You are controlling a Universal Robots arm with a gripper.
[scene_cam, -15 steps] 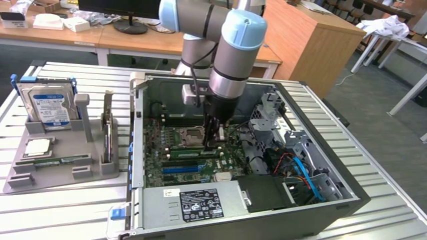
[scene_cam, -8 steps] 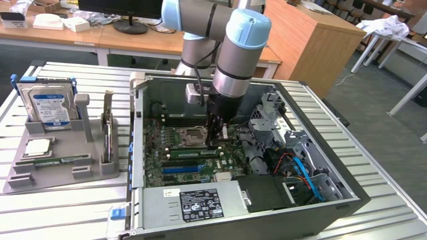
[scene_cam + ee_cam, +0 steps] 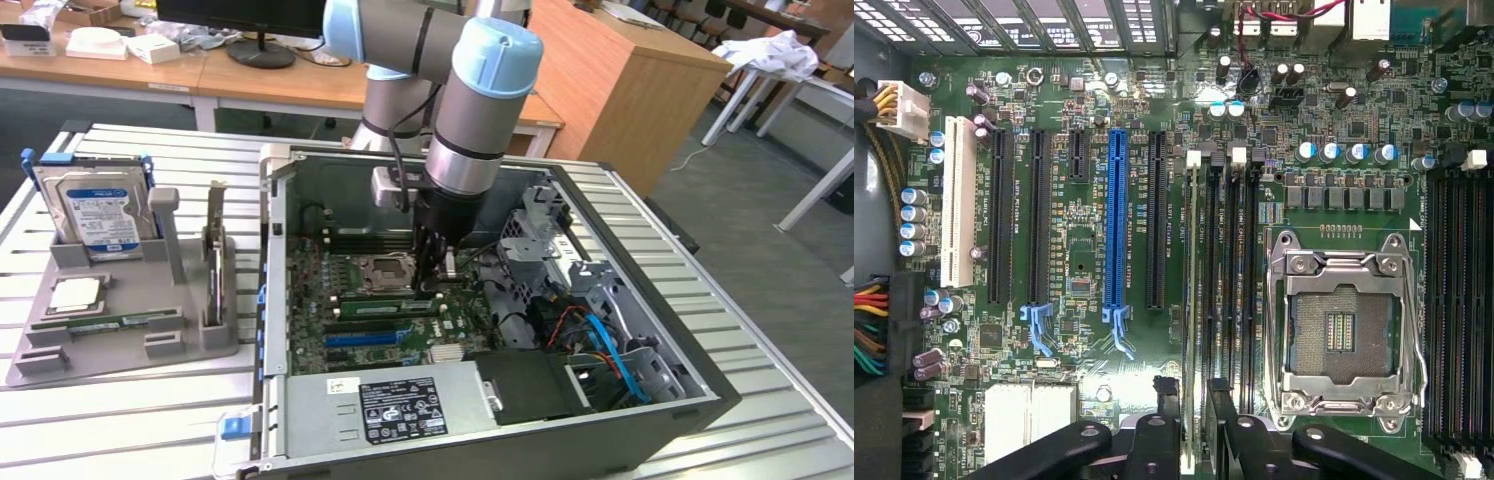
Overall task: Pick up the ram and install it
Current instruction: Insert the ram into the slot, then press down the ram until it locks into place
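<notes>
In the wrist view the ram (image 3: 1192,300) shows edge-on as a thin green strip. It runs along the memory slots (image 3: 1239,290) beside the empty CPU socket (image 3: 1344,325). My gripper (image 3: 1192,440) is part open around it, one black finger (image 3: 1162,440) on each side of the strip. I cannot tell whether the stick sits in a slot or just rests on top of it. In the exterior view the gripper (image 3: 445,272) reaches down into the open computer case (image 3: 694,395), over the middle of the motherboard (image 3: 314,300).
A grey tray (image 3: 120,345) at the exterior view's left holds a blue-labelled hard drive (image 3: 100,215) and a square silver CPU chip (image 3: 76,293). Inside the case are the power supply (image 3: 387,405), a drive cage (image 3: 547,235) and blue cables (image 3: 607,340). The case walls close in all round.
</notes>
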